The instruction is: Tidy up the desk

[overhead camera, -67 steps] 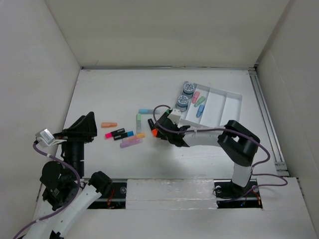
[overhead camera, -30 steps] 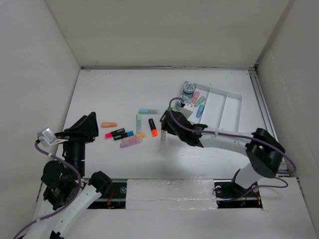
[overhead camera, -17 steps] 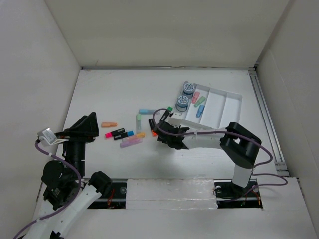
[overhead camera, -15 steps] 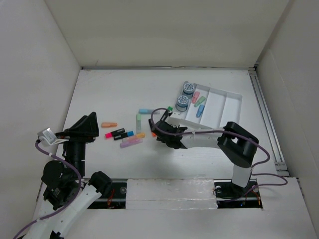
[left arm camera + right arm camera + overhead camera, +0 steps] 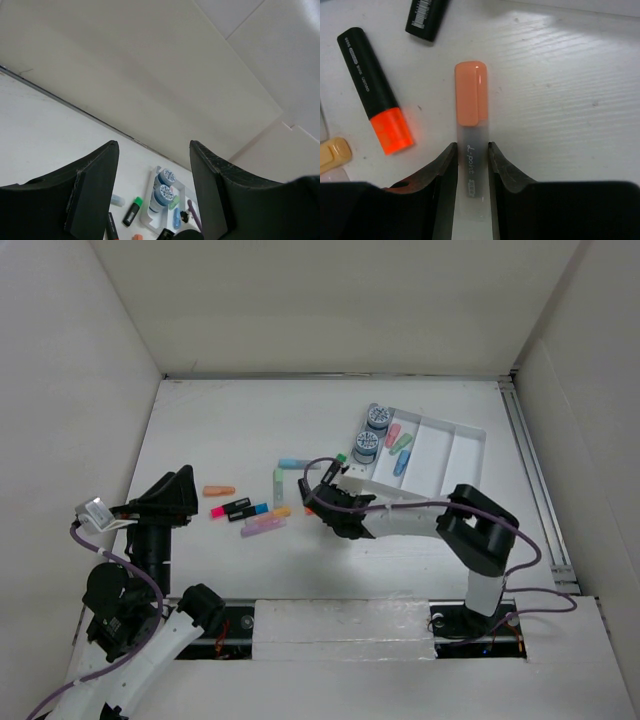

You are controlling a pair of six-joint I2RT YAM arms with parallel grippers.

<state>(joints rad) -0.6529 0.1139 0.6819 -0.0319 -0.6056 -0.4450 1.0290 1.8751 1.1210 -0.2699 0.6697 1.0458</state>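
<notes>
White matte desk [image 5: 220, 420] beneath everything, walled on three sides. Counted from above: one compartmented tray [image 5: 432, 452] at the far right, holding two blue rolls [image 5: 377, 417] and three small markers [image 5: 400, 462]; roughly seven loose markers [image 5: 263, 527] at mid-desk, some overlapping and hard to separate. Right gripper [image 5: 472, 150] clamped on one frosted pen [image 5: 471, 100] with a peach cap, barrel end hidden. Just beside it, one black highlighter [image 5: 372, 105] with an orange tip; another black one cut off at the top edge. Left gripper [image 5: 153, 145] raised, fingers wide apart.

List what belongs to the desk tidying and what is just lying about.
In hand: peach-capped pen, gripped by right end effector; tray; desk.
Lying about, unsorted: orange highlighter; pink highlighter; purple marker.
</notes>
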